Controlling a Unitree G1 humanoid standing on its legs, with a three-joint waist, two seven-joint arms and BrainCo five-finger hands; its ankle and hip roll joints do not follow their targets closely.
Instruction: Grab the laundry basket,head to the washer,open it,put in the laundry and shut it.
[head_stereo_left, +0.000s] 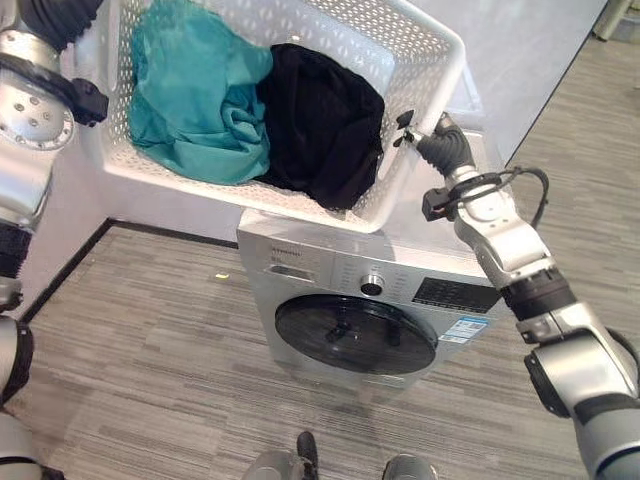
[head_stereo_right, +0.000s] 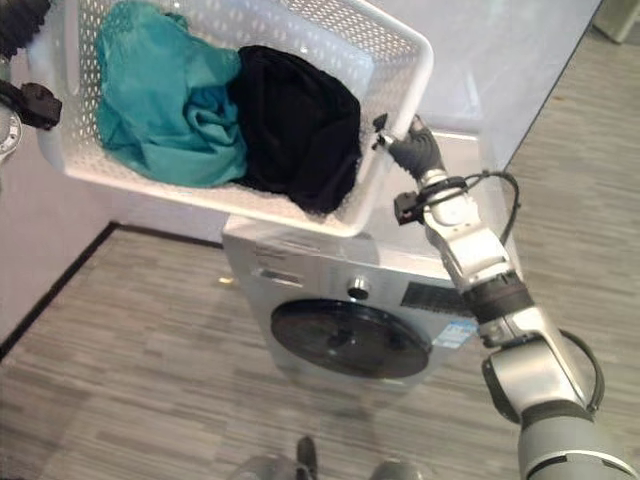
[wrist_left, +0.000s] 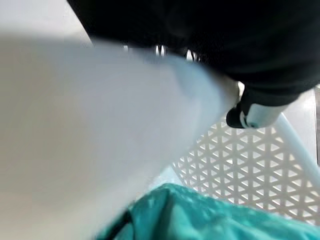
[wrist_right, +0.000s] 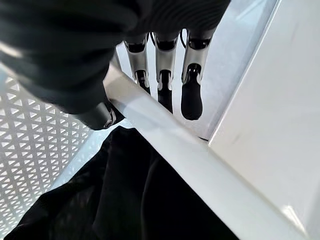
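Pinching its rim, the right hand (wrist_right: 150, 65) grips the white laundry basket (head_stereo_left: 420, 60) above the washer (head_stereo_left: 380, 300) — the left hand grips it too.

We see even, bright indoor light, with soft glare on the washer (head_stereo_left: 370, 300) top and a faint sheen on its dark door glass. Just beside the washer, the floor (head_stereo_left: 150, 340) carries only a pale, diffuse shadow. In the left wrist view the white laundry basket (wrist_left: 100, 115) rim above the washer is badly out of focus, a smooth blur.
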